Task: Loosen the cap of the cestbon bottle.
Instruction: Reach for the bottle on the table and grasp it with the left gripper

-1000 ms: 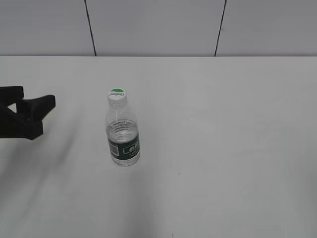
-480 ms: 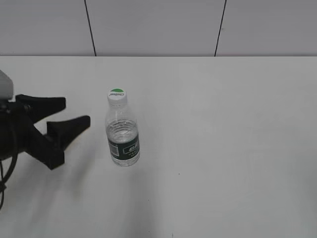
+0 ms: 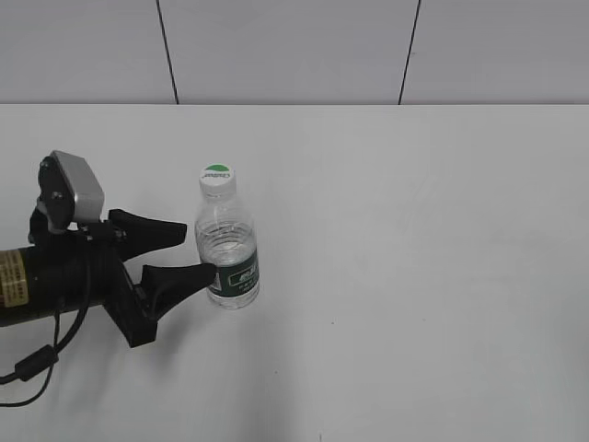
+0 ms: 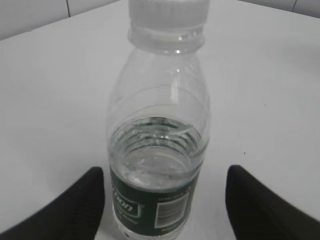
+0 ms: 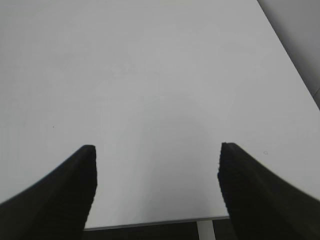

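Observation:
The cestbon bottle (image 3: 228, 253) stands upright on the white table, clear with a dark green label band near its base. Its white cap (image 3: 217, 175) with a green half-circle is on top. My left gripper (image 3: 193, 250) is open, its two black fingers just left of the bottle at label height, the near finger's tip at the label. In the left wrist view the bottle (image 4: 157, 145) stands between the open fingers (image 4: 165, 200), with the cap (image 4: 168, 11) at the top edge. My right gripper (image 5: 156, 185) is open and empty over the table; it is out of the exterior view.
The white table (image 3: 414, 230) reaches back to a grey panelled wall (image 3: 294, 51). In the right wrist view the table's near edge (image 5: 150, 222) and a white leg (image 5: 205, 231) show below the fingers.
My left arm has moved in from the left edge to the right, bringing its open fingers up to the bottle. The bottle has not moved.

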You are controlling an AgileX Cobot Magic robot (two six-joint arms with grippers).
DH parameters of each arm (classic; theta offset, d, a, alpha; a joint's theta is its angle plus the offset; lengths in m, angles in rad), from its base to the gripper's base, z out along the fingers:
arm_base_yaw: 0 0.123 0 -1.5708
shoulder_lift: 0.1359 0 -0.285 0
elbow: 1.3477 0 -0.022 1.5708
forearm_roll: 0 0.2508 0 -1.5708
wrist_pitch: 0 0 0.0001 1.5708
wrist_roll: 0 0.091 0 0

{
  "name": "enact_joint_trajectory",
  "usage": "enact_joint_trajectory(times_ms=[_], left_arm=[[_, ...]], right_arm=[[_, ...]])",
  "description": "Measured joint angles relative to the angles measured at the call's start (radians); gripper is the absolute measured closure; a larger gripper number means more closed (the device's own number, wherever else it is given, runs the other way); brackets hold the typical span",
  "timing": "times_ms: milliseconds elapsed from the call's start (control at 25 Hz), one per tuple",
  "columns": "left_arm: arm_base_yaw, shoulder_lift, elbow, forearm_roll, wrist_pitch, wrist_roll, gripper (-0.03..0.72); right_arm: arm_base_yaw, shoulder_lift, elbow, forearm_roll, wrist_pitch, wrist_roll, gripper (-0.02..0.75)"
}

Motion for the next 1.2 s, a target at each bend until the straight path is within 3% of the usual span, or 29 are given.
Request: enact_joint_trajectory(times_ms=[520,840,1200], left_arm=[[0.000,0.053,-0.018,-0.072,-0.044,-0.001,0.227],[0.000,0.053,-0.020,-0.082,0.024,-0.003,0.129],[0.000,0.054,-0.102,0.055,0.074,-0.022,0.125]], right_arm=[[0.000,0.000,0.000,0.000,0.000,0.000,0.155],[0.000,0.000,0.000,0.000,0.000,0.000,0.155],[0.000,0.000,0.000,0.000,0.000,0.000,0.155]])
